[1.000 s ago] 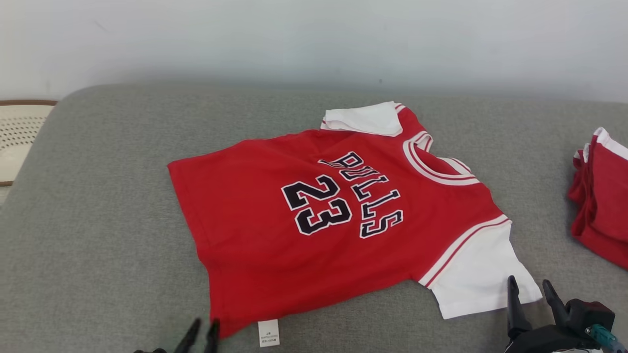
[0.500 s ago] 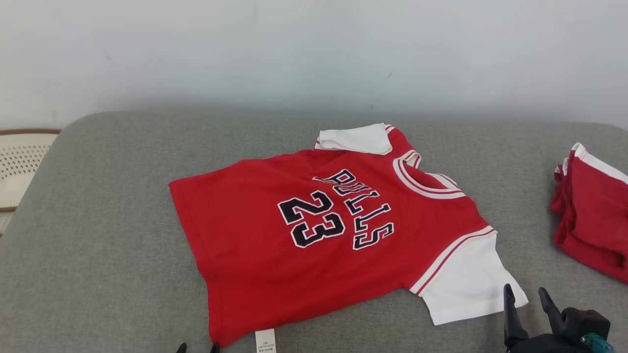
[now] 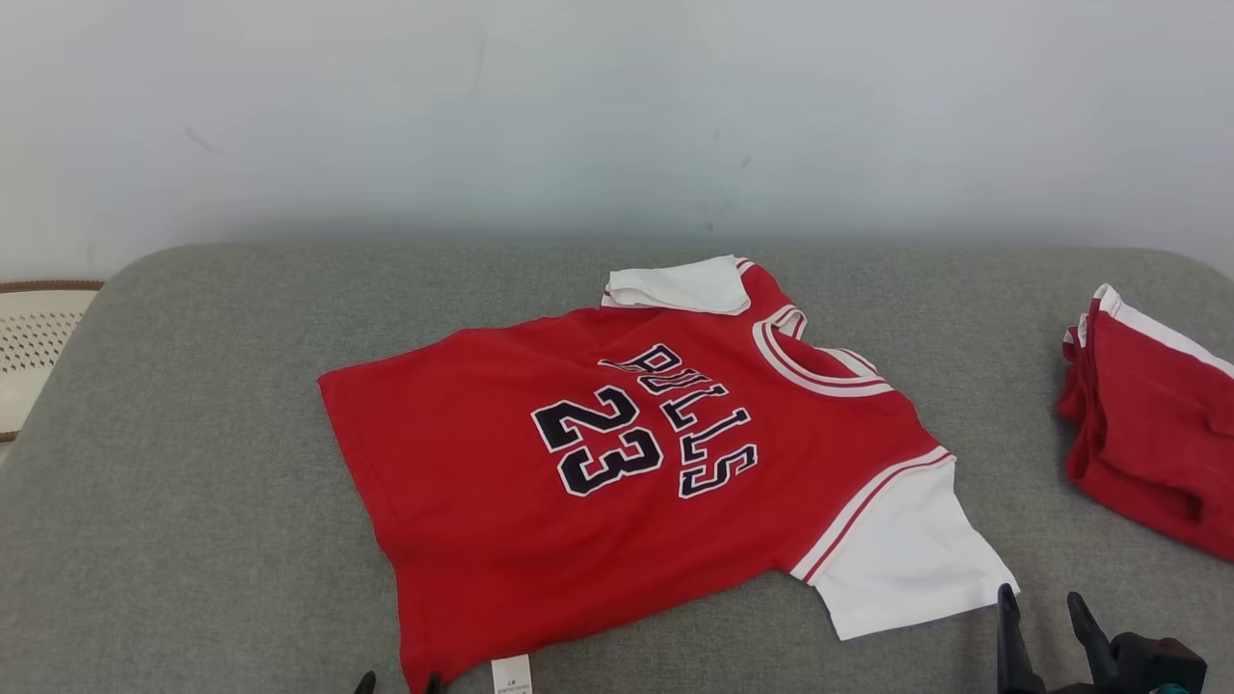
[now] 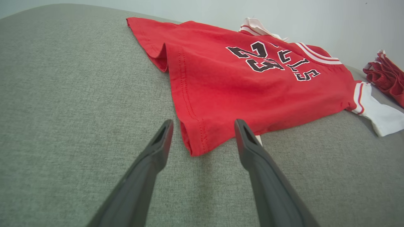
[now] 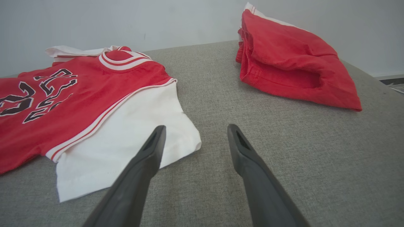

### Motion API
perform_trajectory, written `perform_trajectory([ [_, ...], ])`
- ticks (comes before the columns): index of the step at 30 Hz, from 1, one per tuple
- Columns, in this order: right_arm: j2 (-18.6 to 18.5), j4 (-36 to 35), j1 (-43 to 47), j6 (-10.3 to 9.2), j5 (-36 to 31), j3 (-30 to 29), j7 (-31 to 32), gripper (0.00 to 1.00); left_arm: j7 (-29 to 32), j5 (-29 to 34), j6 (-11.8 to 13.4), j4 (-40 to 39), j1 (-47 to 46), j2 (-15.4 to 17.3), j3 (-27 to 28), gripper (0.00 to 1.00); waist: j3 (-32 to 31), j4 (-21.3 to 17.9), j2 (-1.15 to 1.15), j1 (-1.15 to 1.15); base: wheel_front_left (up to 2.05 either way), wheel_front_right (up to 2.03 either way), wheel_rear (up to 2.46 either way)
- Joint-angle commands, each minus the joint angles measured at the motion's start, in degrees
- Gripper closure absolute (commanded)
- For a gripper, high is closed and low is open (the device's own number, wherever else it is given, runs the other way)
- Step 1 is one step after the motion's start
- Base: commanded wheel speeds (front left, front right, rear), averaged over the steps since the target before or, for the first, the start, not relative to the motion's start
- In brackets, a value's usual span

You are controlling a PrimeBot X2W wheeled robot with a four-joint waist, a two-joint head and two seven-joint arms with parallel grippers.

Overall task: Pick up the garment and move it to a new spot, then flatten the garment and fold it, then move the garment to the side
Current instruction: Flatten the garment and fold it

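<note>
Left pincer [image 4: 203,124] gapes wide, empty, straddling the hem corner [image 4: 195,148] at 7 o'clock of the red jersey [image 3: 617,482]. It lies spread on the grey cushion [image 3: 193,482], collar toward 2 o'clock. It looks light and limp, apt to bunch, so pinch hem corners or shoulders. Right pincer [image 3: 1039,598], equally wide and empty, hovers by the white sleeve [image 3: 906,569] at 4 o'clock.

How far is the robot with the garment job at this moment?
Done, it seems: the red jersey lies spread face up on the grey cushion. In hand: flattening; the far white sleeve is doubled over, and the left gripper and right gripper stand open at its near edge, holding nothing. Left: folding it and moving it aside.
</note>
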Motion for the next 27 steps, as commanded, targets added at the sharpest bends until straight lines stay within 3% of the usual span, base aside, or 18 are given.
perform_trajectory([
  [1,0.15,0.17,0.31,-0.06,-0.30,-0.11,0.02,0.00,-0.06,0.31,0.19,-0.04,0.47,0.06,-0.09,0.00,0.16,0.04,0.00,0.00,0.00,0.00,0.00],
  [14,1.08,3.36,-3.77,-0.06,-1.41,-0.73,0.02,0.00,-0.07,-0.41,-0.85,0.53,-2.82,0.06,-2.23,0.00,3.90,0.67,0.00,0.00,0.00,0.00,0.00],
  [27,2.01,5.59,-6.98,-0.06,-2.79,-1.92,0.02,0.00,-0.07,-4.77,-1.21,7.28,-7.27,0.05,-3.82,0.00,7.37,0.15,0.00,0.00,0.00,0.00,0.00],
])
